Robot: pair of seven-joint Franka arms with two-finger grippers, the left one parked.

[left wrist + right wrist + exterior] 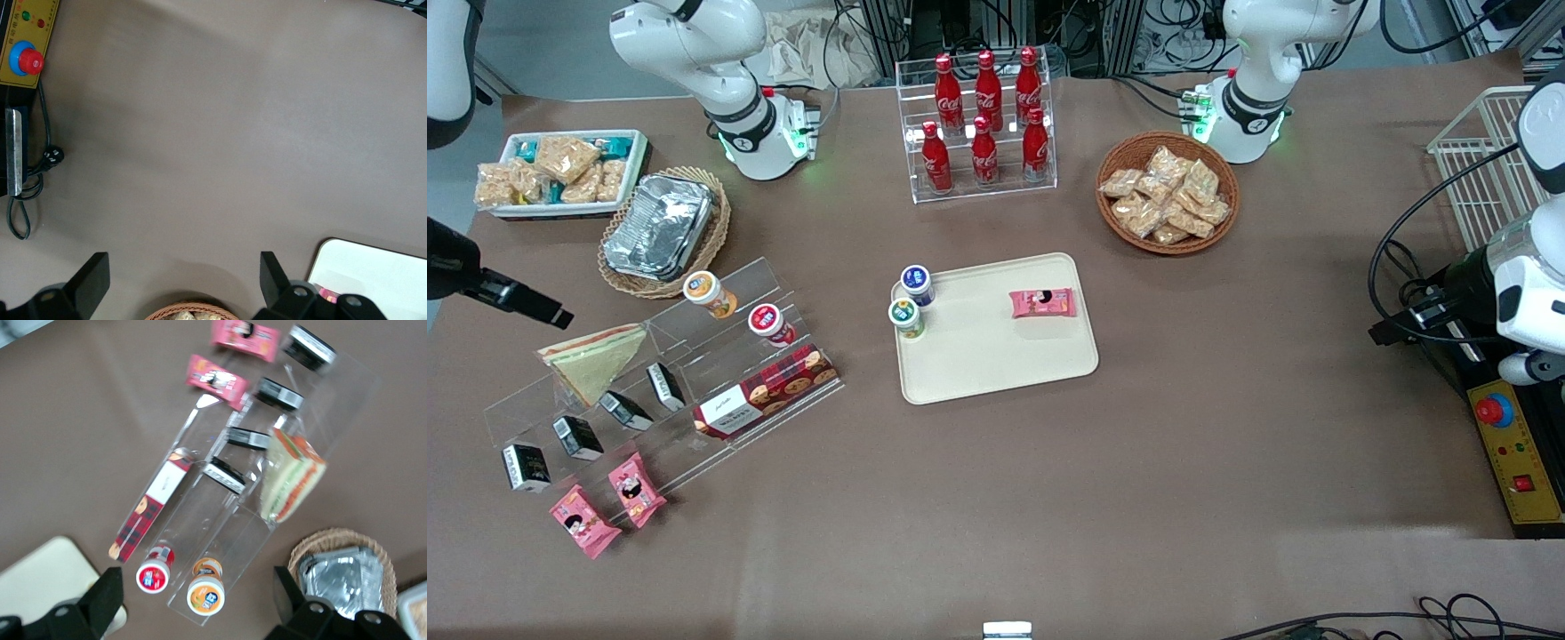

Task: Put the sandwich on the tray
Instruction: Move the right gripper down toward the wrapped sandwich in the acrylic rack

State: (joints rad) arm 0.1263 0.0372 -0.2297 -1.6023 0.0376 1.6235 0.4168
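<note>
The sandwich [596, 360], a clear-wrapped triangular wedge with red and green filling stripes, leans on the upper step of a clear acrylic rack [694, 356] toward the working arm's end of the table. It also shows in the right wrist view [293, 477]. The cream-beige tray [996, 360] lies mid-table, and one corner of it shows in the right wrist view [40, 573]. It holds a pink snack packet [1042, 303] and two small bottles [911, 302]. My right gripper [538, 307] hangs high above the rack, beside the sandwich. In the right wrist view the gripper [197, 587] is open and empty.
The rack also holds an orange-capped bottle [710, 293], a red-capped bottle [770, 324], a plaid cookie box [769, 391] and several black cartons [627, 411]. Two pink packets [609, 502] lie before it. A foil container [660, 227] in a wicker basket, a white snack bin [560, 169], a cola rack [983, 124] and a snack basket [1167, 191] stand farther away.
</note>
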